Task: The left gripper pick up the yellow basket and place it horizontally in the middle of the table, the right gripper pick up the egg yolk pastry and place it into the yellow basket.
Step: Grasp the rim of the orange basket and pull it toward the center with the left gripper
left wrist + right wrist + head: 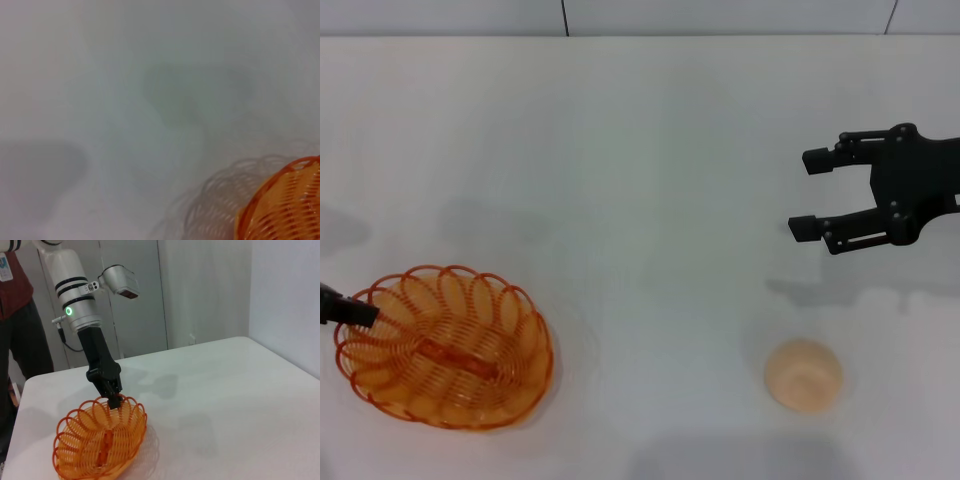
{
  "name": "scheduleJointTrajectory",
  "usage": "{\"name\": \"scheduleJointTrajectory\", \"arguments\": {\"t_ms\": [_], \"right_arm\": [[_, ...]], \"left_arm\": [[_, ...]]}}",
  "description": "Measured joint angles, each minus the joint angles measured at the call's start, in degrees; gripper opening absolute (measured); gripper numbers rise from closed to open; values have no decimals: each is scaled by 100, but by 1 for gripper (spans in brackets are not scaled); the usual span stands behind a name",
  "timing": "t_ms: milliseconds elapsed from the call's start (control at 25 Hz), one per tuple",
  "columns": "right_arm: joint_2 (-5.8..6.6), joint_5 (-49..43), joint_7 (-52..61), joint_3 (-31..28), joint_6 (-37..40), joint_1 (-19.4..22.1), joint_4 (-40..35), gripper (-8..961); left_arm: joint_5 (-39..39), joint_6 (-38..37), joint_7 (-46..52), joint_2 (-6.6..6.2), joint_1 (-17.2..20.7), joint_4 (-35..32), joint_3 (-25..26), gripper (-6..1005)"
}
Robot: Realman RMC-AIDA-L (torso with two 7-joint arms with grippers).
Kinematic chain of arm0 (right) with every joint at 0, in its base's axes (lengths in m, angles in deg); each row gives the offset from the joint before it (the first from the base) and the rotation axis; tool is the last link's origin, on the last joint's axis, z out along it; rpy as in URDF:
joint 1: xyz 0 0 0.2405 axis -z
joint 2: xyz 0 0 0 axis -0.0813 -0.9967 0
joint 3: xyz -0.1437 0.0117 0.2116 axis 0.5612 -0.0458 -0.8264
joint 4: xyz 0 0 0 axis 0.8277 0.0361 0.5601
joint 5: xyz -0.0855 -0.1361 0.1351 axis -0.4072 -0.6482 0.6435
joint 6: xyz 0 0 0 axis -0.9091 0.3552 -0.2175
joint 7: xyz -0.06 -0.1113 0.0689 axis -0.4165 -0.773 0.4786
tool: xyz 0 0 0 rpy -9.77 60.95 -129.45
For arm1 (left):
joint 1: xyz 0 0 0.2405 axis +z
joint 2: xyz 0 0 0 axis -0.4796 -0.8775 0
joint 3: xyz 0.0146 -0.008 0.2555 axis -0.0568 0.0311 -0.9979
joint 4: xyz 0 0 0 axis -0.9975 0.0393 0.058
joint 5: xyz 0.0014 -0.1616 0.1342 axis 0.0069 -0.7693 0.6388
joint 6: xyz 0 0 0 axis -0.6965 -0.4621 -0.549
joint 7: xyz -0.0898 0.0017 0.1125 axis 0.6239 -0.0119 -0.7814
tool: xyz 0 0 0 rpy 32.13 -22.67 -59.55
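Slip risk: yellow basket (445, 347) is about to be pinched, apparently only by its thin rim, in left gripper (114, 401), so tilting is likely; right gripper (812, 194) is held released.

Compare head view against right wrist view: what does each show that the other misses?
Only the head view shows the pastry and the right hand, open and apart from the pastry. Only the right wrist view shows the left arm's green ring light and a person behind the table. Both show the basket and the left hand at its rim on the table.
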State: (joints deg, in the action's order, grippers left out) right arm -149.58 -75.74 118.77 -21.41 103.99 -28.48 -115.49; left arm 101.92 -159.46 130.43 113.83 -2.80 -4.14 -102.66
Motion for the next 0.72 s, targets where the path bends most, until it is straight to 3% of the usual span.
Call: {"name": "scheduleJointTrajectory", "arguments": {"t_ms": [720], "right_arm": [[0, 9, 1, 0, 5, -8, -37, 817]], "left_arm": [[-109, -143, 176, 15, -88, -68, 46, 95]]}}
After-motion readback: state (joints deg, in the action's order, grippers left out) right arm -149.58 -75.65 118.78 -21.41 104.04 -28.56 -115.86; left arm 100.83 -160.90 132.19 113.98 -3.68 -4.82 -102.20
